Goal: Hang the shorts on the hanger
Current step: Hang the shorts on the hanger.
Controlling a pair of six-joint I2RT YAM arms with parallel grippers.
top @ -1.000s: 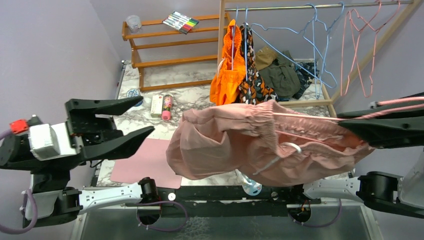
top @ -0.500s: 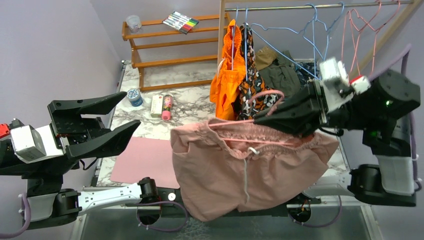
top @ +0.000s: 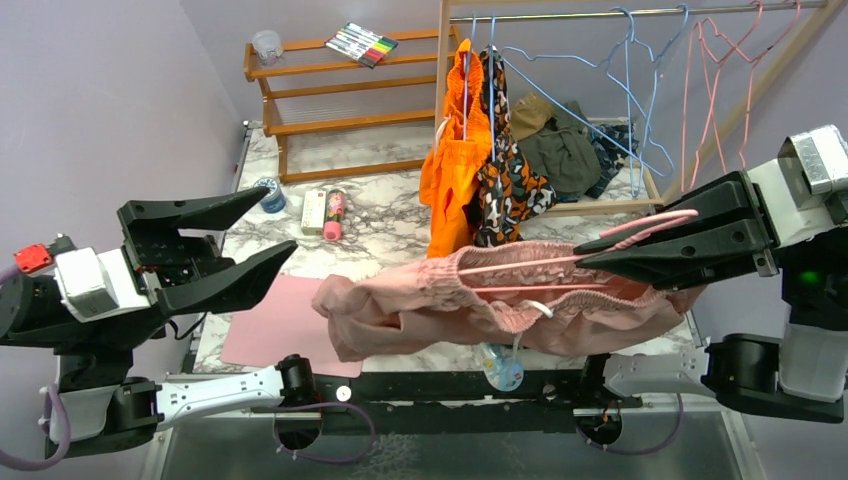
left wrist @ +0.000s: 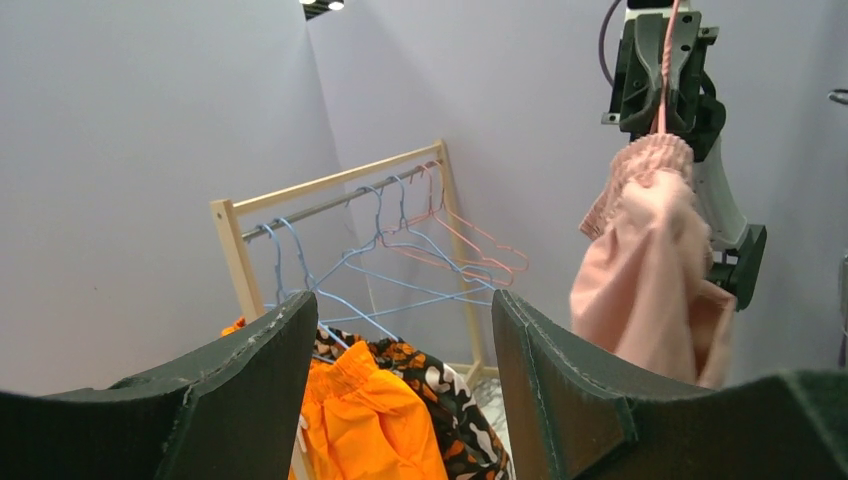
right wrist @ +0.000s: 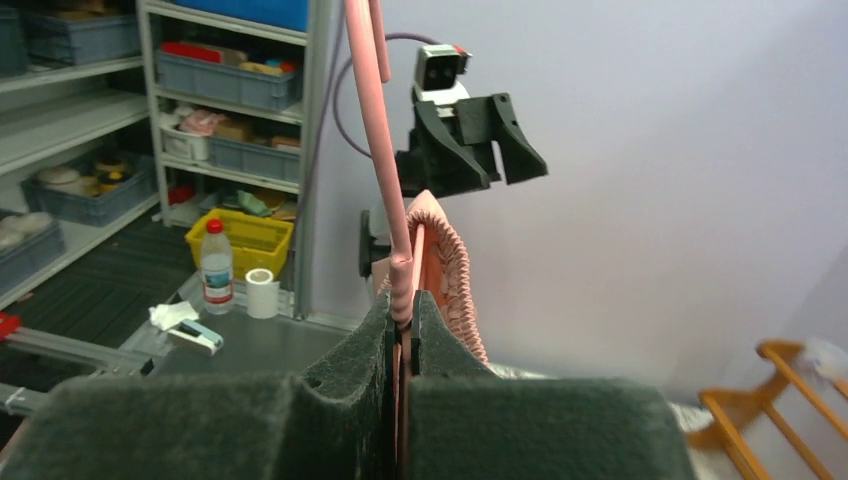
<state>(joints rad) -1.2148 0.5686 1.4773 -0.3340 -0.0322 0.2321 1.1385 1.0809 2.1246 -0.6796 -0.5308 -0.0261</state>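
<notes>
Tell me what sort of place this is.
Probably a robotics lab staged as a laundry corner: wooden clothes rack with blue wire hangers, marble-patterned table, and storage shelves of grey bins.

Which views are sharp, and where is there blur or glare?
Top external: evenly lit, the shorts and hanger crisp, no motion blur. Left wrist: own jaws dark and soft up close, a ceiling lamp flares at the top edge. Right wrist: jaws fill the bottom, fuzzy; the hanger wire is sharp.
</notes>
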